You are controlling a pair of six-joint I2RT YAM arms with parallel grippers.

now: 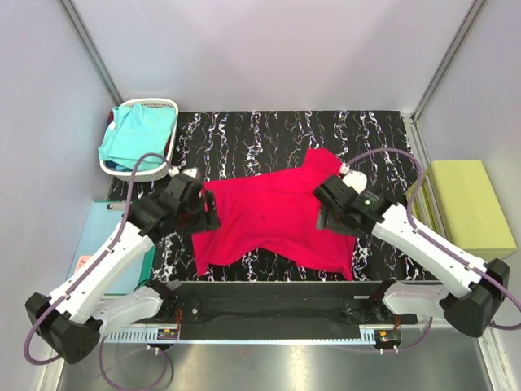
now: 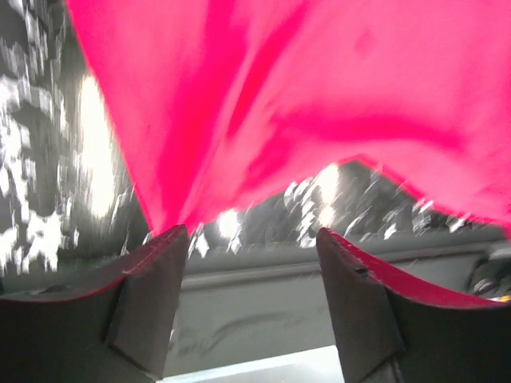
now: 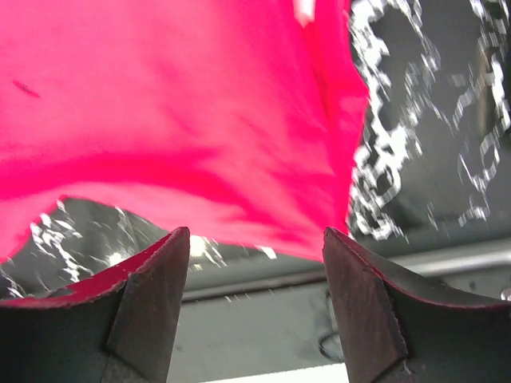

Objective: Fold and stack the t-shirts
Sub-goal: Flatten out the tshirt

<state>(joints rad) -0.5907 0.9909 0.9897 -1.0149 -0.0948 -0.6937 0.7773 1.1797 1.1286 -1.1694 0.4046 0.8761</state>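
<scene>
The crimson-red t-shirt (image 1: 273,220) lies spread and rumpled on the black marbled mat. It also fills the top of the left wrist view (image 2: 319,104) and the right wrist view (image 3: 176,104). My left gripper (image 1: 203,213) is at the shirt's left edge, open and empty (image 2: 251,247), with its jaws apart over the shirt's near hem. My right gripper (image 1: 326,213) is at the shirt's right side, open and empty (image 3: 255,247), above the near hem. The turquoise t-shirt (image 1: 138,134) lies bunched in a white basket at the back left.
The white basket (image 1: 171,106) stands at the mat's back left corner. A yellow-green block (image 1: 472,208) lies at the right. A light-blue mat (image 1: 89,244) lies under the left arm. The black marbled mat (image 1: 260,134) covers the middle.
</scene>
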